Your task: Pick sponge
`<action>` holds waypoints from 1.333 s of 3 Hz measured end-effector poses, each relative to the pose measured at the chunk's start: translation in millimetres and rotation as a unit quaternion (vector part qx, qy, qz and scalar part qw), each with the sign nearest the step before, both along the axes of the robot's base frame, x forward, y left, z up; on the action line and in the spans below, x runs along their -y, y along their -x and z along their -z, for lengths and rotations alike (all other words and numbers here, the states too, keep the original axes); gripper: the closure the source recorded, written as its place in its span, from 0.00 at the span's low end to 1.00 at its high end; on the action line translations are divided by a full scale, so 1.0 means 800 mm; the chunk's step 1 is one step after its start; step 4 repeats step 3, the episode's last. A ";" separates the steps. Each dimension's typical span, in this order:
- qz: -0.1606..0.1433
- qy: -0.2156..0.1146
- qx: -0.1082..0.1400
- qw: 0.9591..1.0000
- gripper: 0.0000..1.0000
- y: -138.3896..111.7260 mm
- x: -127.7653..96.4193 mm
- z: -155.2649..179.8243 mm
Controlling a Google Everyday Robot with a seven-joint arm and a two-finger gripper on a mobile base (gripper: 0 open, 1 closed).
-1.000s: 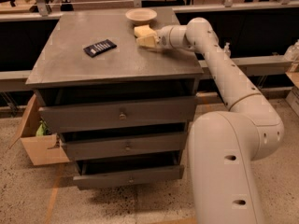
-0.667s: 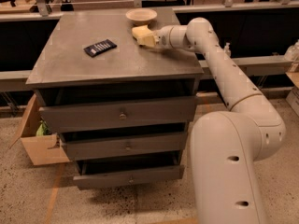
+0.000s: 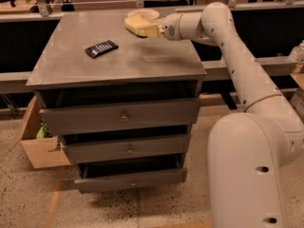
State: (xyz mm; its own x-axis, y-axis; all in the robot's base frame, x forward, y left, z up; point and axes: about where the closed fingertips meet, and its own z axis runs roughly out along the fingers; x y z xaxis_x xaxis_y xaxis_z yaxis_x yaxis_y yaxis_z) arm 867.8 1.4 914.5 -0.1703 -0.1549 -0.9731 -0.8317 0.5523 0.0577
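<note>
Risen since before — sponge pinched in the gripper, above the table.

The arm is smooth cream-white, made of rounded tubular links with thin seams at the joints. Right of the cabinet it swells into a fat shell with two small dark holes. The gripper, above the right part of the cabinet's top, has a cream wrist with a round disc.
</note>
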 end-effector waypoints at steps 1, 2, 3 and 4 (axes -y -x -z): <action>-0.086 -0.013 0.016 0.996 1.00 0.057 -0.023 -0.050; -0.109 -0.007 0.008 0.994 1.00 0.071 -0.029 -0.045; -0.110 -0.007 0.008 0.994 1.00 0.071 -0.029 -0.045; -0.110 -0.007 0.008 0.994 1.00 0.071 -0.029 -0.045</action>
